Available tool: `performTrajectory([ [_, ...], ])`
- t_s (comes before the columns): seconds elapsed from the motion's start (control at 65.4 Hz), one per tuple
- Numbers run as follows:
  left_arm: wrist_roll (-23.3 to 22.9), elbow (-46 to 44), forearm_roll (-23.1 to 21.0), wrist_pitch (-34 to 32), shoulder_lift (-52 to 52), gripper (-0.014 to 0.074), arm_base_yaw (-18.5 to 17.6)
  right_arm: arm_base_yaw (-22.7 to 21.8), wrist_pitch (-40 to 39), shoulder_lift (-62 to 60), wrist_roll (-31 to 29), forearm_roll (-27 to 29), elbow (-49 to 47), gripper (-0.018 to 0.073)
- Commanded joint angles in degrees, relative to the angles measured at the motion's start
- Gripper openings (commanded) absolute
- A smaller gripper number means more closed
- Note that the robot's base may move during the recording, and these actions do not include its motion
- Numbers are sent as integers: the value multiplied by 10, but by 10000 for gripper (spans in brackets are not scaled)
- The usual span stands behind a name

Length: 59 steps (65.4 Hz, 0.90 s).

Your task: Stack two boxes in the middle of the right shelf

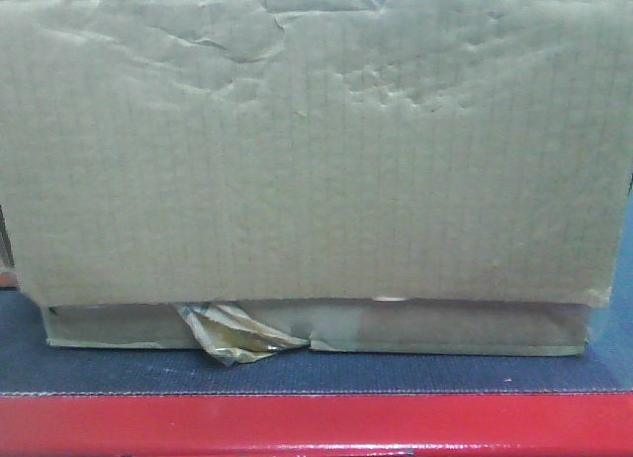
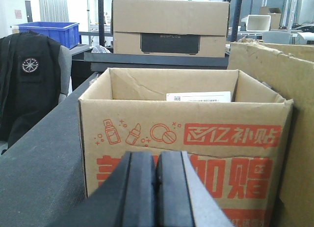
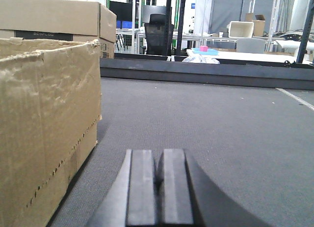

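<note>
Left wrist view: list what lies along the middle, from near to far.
left gripper, shut → open printed box → dark ledge → closed brown box with a dark label

The printed box [image 2: 230, 138] reads "亿补贴"; the rear box [image 2: 170, 15] says "ECOFLOW".

Tall box [image 1: 316, 150] fills most of the frame; brown face dented and creased near the top; it appears to sit on the shallow box [image 1: 445, 328], overhanging its front; glossy tape [image 1: 232, 333] crumpled and peeling, left of centre on the shallow box; both on dark mat [image 1: 316, 373]; red edge [image 1: 316, 422] along frame bottom.
</note>
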Motion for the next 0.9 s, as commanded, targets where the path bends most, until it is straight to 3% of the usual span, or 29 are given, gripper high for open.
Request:
performTrajectory([
  [0.0,0,-1,2,-12,-3,-111,1,-3,-10,-2,-1,-4,0,-165],
  [0.887,0,-1,2,-15,-3,-111,1,-3,-10,-2,-1,-4,0,-165],
])
